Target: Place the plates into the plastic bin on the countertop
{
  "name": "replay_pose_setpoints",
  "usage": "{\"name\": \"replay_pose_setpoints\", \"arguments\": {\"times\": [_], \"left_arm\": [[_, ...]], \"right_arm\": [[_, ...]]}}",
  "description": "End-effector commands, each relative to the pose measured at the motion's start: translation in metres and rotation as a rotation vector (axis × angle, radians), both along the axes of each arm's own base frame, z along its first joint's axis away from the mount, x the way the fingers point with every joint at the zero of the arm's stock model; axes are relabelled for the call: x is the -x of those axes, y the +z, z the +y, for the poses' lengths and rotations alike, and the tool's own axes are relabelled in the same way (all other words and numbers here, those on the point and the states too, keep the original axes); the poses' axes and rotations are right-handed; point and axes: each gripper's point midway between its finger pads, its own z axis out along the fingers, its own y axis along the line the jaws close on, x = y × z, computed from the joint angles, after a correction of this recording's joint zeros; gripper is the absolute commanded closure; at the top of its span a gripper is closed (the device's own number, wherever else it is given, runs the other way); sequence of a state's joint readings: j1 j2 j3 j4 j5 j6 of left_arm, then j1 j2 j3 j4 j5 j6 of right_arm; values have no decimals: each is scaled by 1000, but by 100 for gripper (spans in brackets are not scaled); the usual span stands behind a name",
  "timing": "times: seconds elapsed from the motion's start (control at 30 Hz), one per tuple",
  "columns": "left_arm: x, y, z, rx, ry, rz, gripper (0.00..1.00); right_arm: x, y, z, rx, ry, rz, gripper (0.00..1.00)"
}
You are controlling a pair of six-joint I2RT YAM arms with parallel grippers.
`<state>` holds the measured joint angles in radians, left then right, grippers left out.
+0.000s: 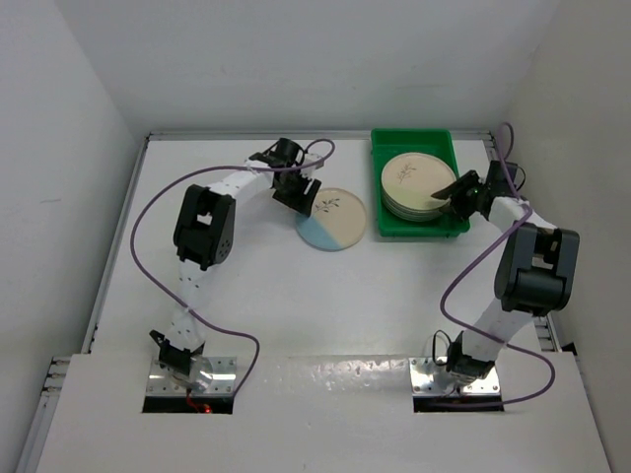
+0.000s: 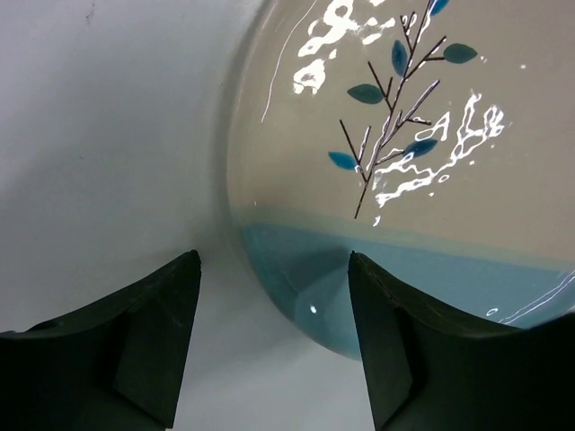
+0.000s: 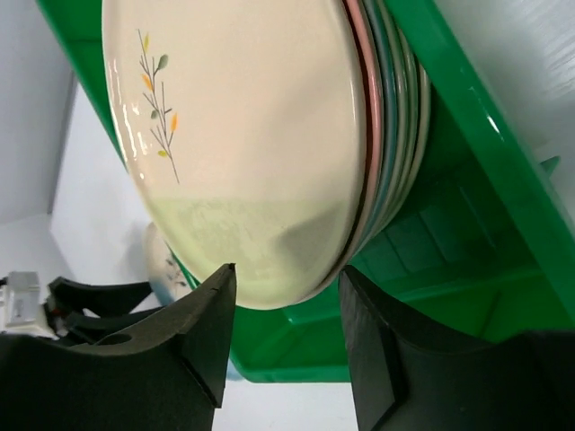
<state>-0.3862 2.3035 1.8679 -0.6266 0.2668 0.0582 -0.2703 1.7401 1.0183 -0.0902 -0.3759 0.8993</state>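
Observation:
A stack of several cream plates [image 1: 412, 184] lies in the bright green plastic bin [image 1: 392, 226] at the back right of the white countertop [image 1: 296, 305]. In the right wrist view the top plate [image 3: 243, 135] is part pale green, and the bin wall [image 3: 485, 153] shows beside it. My right gripper [image 1: 455, 198] [image 3: 283, 296] is open just past the stack's edge, holding nothing. One cream and blue plate [image 1: 331, 219] [image 2: 404, 180] lies flat on the counter left of the bin. My left gripper [image 1: 296, 193] [image 2: 274, 296] is open over its left rim, one finger each side of the edge.
White walls and a raised rim enclose the counter. Purple cables loop from both arms. The left arm's elbow [image 1: 203, 227] stands at mid left, the right arm's elbow [image 1: 537, 266] at the right near the bin.

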Motion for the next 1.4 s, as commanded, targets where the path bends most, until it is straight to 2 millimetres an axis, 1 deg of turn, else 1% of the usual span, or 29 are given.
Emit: {"name": "replay_pose_setpoints", "arguments": {"times": [0.0,0.13,0.17,0.2,0.23,0.27,0.3,0.33,0.37,0.4,0.43,0.47,0.5,0.53,0.57,0.63,0.67,0.77,0.9,1.03,1.07,1.1,1.13,1.2,1.23,1.27,1.3,1.33,1.37], "left_arm": [[11,-11,-9,-11,-12,36,30],[18,-26,-11,-54,-16,56,30],[21,-35,-6,-79,-9,76,30],[21,-40,-4,-93,-4,82,32],[29,-54,0,-111,-5,122,41],[33,-56,-1,-114,-21,149,53],[37,-61,0,-118,-43,167,67],[44,-67,-3,-103,-55,204,94],[45,-64,-5,-92,-73,207,100],[49,-66,-7,-80,-103,214,100],[52,-59,-15,-31,-138,218,100],[54,-54,-17,-14,-157,215,100],[51,-34,-21,11,-177,176,100],[52,-23,-25,32,-224,151,100],[44,7,-28,52,-274,62,100],[43,39,-32,79,-338,-17,100],[45,52,-32,87,-367,-52,100],[45,107,-31,99,-436,-197,100],[55,120,-28,82,-455,-223,100],[73,103,-21,76,-469,-161,100],[75,99,-20,74,-469,-151,100],[77,96,-19,72,-469,-142,100],[80,91,-18,69,-469,-128,100],[80,88,-18,68,-469,-126,100],[80,85,-18,69,-469,-129,100],[80,85,-18,73,-459,-123,100],[78,86,-19,75,-459,-133,100],[78,82,-19,73,-459,-125,100],[79,80,-19,75,-452,-120,100]], "right_arm": [[4,7,-7,130,37,38,50],[10,17,0,236,90,42,45],[11,23,13,284,138,26,45],[16,26,14,322,160,30,45],[17,29,22,353,200,16,45],[18,36,32,369,231,-1,45],[19,43,32,415,246,-18,43],[20,46,42,427,275,-31,43],[20,52,47,442,295,-55,41],[22,57,71,455,396,-112,39],[20,62,81,457,438,-152,36],[23,65,96,433,504,-189,28],[27,62,116,437,598,-216,25],[36,64,140,367,724,-263,23],[45,63,162,339,837,-280,19],[49,44,177,301,907,-238,18],[50,44,188,299,944,-244,17],[55,22,215,259,1020,-222,17],[52,-3,234,226,1059,-188,15],[50,-25,244,191,1057,-162,15],[49,-23,248,158,1052,-175,15],[57,-31,257,141,1082,-163,15],[57,-36,254,124,1071,-154,15],[62,-41,263,83,1079,-163,17],[80,-50,266,35,1093,-135,29],[86,-45,275,-26,1100,-143,41],[80,-42,283,-54,1090,-188,54],[93,-46,286,-104,1090,-159,77],[91,-42,292,-111,1096,-200,90]]}}
